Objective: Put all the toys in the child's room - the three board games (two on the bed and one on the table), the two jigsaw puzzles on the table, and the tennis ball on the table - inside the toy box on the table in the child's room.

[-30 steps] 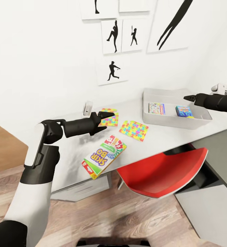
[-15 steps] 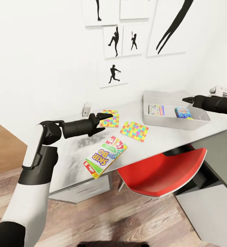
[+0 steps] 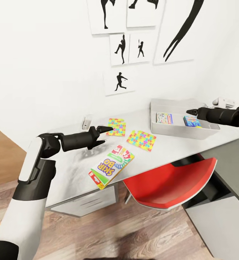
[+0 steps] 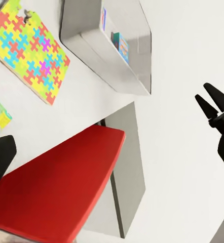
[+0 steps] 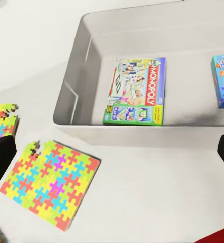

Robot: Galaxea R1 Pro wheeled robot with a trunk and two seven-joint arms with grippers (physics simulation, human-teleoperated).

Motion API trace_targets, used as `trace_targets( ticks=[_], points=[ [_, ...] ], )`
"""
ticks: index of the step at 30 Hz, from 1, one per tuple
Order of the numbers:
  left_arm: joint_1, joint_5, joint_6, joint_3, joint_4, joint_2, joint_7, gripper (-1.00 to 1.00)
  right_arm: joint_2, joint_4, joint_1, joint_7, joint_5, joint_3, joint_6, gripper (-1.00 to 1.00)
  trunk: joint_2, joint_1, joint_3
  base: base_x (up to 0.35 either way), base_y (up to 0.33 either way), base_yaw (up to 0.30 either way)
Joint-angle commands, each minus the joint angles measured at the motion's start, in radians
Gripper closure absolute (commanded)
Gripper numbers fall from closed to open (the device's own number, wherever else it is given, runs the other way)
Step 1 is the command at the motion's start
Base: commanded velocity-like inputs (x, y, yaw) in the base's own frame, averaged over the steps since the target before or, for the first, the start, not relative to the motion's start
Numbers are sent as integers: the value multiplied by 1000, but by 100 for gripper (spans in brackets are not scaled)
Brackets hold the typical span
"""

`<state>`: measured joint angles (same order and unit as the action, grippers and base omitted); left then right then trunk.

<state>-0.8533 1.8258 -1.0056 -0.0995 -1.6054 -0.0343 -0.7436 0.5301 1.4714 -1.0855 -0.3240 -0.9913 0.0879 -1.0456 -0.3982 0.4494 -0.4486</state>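
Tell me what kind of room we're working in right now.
Most likely a child's bedroom or playroom: black athlete silhouette posters on the white wall, bright jigsaw puzzles and a Skip-Bo box on a pale desk, and a grey toy box holding games.

In the right wrist view, the blue game box inside the toy box is cut off by the picture's edge, and so is the second jigsaw puzzle at the far left. In the head view, something yellow at the near side of that blue box is too hidden to identify. The desk hides part of the red chair.
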Motion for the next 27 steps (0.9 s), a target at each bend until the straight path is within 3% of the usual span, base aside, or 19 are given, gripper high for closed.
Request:
trace_targets(
  ticks=[1, 8, 21, 27],
  points=[
    [-1, 11, 1, -1, -1, -1, -10, -100, 1, 1, -1, -10, -9, 2, -2, -100, -2, 1, 0, -1, 1, 50],
    [35, 10, 7, 0, -1, -52, 7, -100, -5, 0, 26, -10, -14, 25, -2, -100, -2, 1, 11, -1, 0, 58],
    [74, 9, 10, 3, 0, -84, 21, -100, -9, 0, 71, -11, -83, 60, -2, -100, -2, 1, 33, 0, 0, 70],
    [97, 9, 11, 44, 1, -96, 21, -100, -10, 0, 80, -12, -96, 82, -2, -100, -2, 1, 42, 0, 0, 80]
  ],
)
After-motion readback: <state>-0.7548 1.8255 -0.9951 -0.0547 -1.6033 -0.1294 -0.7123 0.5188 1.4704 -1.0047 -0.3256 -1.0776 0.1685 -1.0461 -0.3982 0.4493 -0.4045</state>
